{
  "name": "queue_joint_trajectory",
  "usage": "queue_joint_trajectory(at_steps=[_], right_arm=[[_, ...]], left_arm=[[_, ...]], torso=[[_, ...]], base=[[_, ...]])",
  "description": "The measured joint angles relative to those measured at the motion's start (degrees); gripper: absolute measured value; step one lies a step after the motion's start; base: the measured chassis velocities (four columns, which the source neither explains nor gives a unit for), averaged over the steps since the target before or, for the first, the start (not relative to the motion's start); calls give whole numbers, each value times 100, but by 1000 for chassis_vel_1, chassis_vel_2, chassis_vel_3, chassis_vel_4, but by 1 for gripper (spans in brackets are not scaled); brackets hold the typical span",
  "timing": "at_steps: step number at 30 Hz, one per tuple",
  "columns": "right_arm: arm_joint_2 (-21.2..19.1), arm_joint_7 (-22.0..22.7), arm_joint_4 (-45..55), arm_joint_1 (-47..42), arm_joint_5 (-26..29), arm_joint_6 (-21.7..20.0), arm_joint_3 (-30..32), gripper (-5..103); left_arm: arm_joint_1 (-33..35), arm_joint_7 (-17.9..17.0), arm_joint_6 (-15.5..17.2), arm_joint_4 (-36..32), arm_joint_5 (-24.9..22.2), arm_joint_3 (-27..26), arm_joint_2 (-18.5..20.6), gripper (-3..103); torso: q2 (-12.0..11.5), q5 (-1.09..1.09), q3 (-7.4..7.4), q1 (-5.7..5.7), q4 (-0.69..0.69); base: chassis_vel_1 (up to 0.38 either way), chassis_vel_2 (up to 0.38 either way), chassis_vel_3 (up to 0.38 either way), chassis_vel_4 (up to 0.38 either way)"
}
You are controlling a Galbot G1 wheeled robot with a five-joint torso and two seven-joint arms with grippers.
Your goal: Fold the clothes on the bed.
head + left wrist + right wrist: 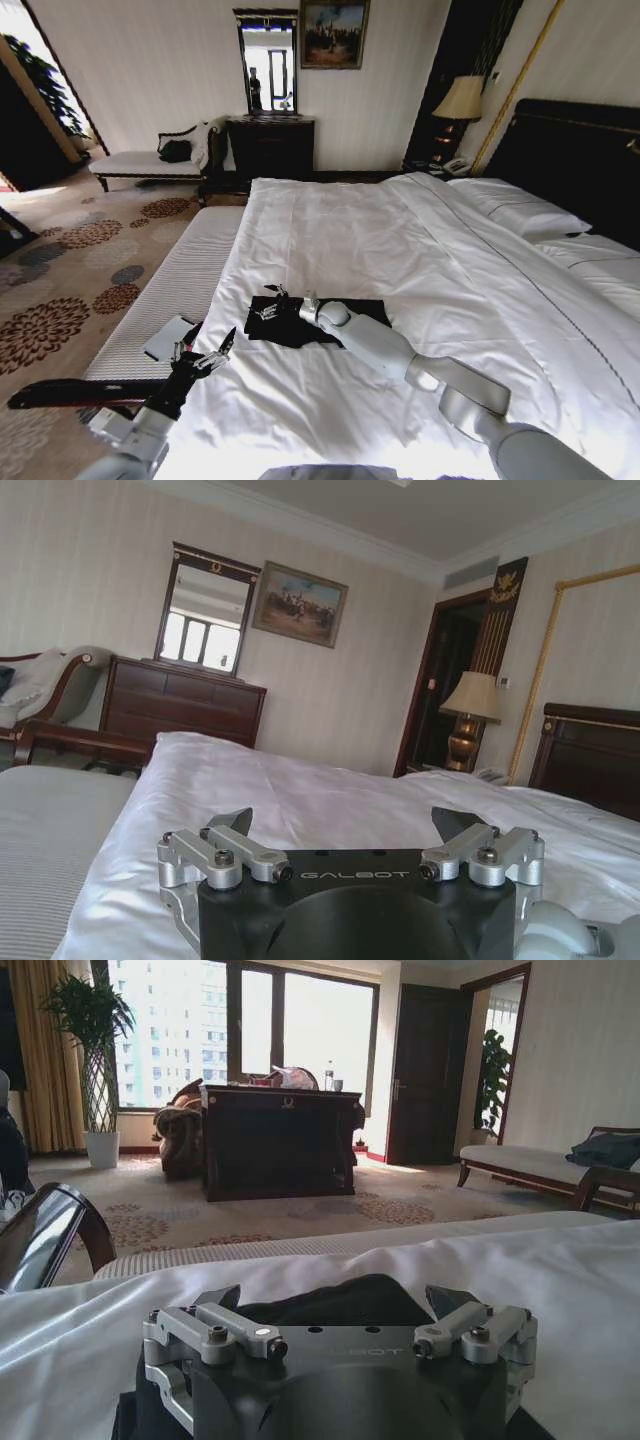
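A: Judging progress, where does folding stand on the bed (420, 240)?

B: The black T-shirt (355, 310) already lies as a compact dark rectangle near the foot edge; a final fold or tidy may remain.

A: And the tools?

B: The right tool (272, 303) rests spread over its left end. The left tool (205, 352) hovers released, apart beside the bed.

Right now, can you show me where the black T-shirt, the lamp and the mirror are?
black T-shirt (290, 322): head view, the flat dark cloth left of the right arm.
lamp (461, 98): head view, its cream shade.
mirror (268, 66): head view, its glass above the dresser.
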Motion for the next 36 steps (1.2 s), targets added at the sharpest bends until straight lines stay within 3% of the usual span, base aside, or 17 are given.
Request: queue_joint_trajectory(at_steps=[6,10,12,16,17,19,21,23,28,36], right_arm=[[93,25,-185,-211,-67,27,81,100],[-147,193,282,-155,314,-111,181,100],[-476,366,807,-121,885,-267,335,100],[-882,550,1278,-238,1347,-377,666,100],[-1222,647,1545,-365,1539,-422,928,100],[-1416,693,1676,-442,1639,-449,1070,100],[-1995,783,2049,-752,1856,-526,1562,100],[-2082,783,2108,-838,1864,-541,1692,100],[-2413,689,2371,-1670,1696,-534,2737,100],[-2320,407,2268,-3062,839,-237,3782,100]], left_arm=[[-37,0,13,23,-22,35,4,100],[-137,-15,35,40,-20,145,26,100],[-222,-37,57,41,-18,260,37,100],[-329,-71,88,39,17,431,58,100],[-403,-103,109,38,74,566,80,100],[-439,-119,122,35,101,630,96,100],[-568,-189,160,27,190,843,147,100],[-598,-198,167,27,209,884,157,100],[-795,-305,238,22,253,1112,260,100],[-838,-400,316,-86,281,1178,384,100]], torso=[[0,0,0,0,0],[0,0,0,0,0],[0,0,0,0,2],[0,2,0,0,1],[0,1,0,0,1],[0,1,0,0,-1],[0,0,-1,0,-5],[0,2,0,0,-5],[0,2,0,0,0],[0,1,-1,-1,-1]], base=[[0,0,0,0],[0,0,0,0],[0,0,0,0],[0,0,0,0],[0,0,0,0],[0,0,0,0],[0,0,0,0],[0,0,0,0],[0,0,0,0],[0,0,0,0]])
